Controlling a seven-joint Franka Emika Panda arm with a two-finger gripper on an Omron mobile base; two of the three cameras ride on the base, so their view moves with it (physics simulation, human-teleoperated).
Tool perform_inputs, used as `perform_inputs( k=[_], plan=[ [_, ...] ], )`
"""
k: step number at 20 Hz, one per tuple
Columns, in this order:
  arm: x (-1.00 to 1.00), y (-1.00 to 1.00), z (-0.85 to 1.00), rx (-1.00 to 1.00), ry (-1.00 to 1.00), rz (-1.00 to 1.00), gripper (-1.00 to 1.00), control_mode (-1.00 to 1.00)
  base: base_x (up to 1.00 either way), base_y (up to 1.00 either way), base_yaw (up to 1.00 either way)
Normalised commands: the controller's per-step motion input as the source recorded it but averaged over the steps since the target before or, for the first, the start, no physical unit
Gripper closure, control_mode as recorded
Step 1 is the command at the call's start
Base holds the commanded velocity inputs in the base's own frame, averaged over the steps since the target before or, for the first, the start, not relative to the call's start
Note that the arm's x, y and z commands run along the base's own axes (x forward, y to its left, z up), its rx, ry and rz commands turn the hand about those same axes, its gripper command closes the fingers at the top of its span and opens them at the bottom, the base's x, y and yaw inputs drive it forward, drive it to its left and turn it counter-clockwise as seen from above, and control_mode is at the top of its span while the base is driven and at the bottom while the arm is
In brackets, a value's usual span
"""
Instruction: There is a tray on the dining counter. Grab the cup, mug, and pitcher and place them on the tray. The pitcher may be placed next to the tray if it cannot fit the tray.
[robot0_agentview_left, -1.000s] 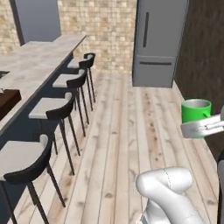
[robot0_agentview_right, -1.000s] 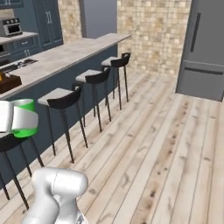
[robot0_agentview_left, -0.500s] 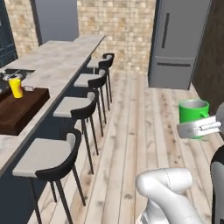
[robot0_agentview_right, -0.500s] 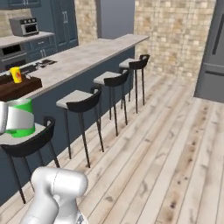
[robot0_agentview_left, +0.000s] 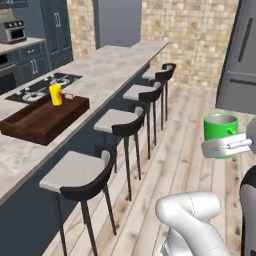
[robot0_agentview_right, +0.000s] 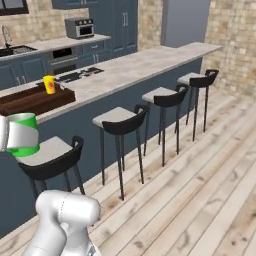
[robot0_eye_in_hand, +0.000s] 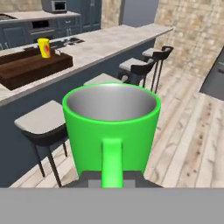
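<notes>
- The hand (robot0_agentview_left: 227, 146) was pinched shut on the mug (robot0_eye_in_hand: 111, 124), which it carried upright in the air above the wooden floor (robot0_agentview_left: 185, 150).
- In the hand view, the mug's handle (robot0_eye_in_hand: 112, 162) faced the camera and its grey interior was visible from above.
- In the left base view, the mug (robot0_agentview_left: 220, 127) hung at the right edge; in the right base view, the mug (robot0_agentview_right: 23, 134) hung at the left edge, well apart from the worktop (robot0_agentview_left: 107, 67).
- A row of bar stools (robot0_agentview_left: 122, 122) with dark backs stood along the near side of the worktop, between the mug and the worktop surface.
- The tray (robot0_agentview_left: 42, 117) rested on the worktop, beside the black stovetop (robot0_agentview_left: 42, 90).
- The cup (robot0_agentview_left: 55, 94) stood upright at the tray's far end; whether it stood inside the rim could not be told.
- A grey refrigerator (robot0_agentview_left: 240, 55) stood against the brick wall (robot0_agentview_left: 195, 35) beyond the stools.
</notes>
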Motion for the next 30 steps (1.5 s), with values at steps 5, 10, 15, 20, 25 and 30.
perform_inputs(
  k=[5, 10, 15, 20, 25, 30],
  plan=[
    [0.00, 0.00, 0.00, 0.00, 0.00, 0.00, 1.00, 1.00, 0.15, 0.60, 0.31],
    [0.00, 0.00, 0.00, 0.00, 0.00, 0.00, 1.00, 1.00, 0.02, 0.50, 0.33],
    [0.00, 0.00, 0.00, 0.00, 0.00, 0.00, 1.00, 1.00, 0.44, 0.03, 0.27],
    [0.00, 0.00, 0.00, 0.00, 0.00, 0.00, 1.00, 1.00, 0.70, 0.00, 0.29],
    [0.00, 0.00, 0.00, 0.00, 0.00, 0.00, 1.00, 1.00, 0.71, 0.00, 0.24],
    [0.00, 0.00, 0.00, 0.00, 0.00, 0.00, 1.00, 1.00, 0.58, 0.00, 0.18]
  ],
)
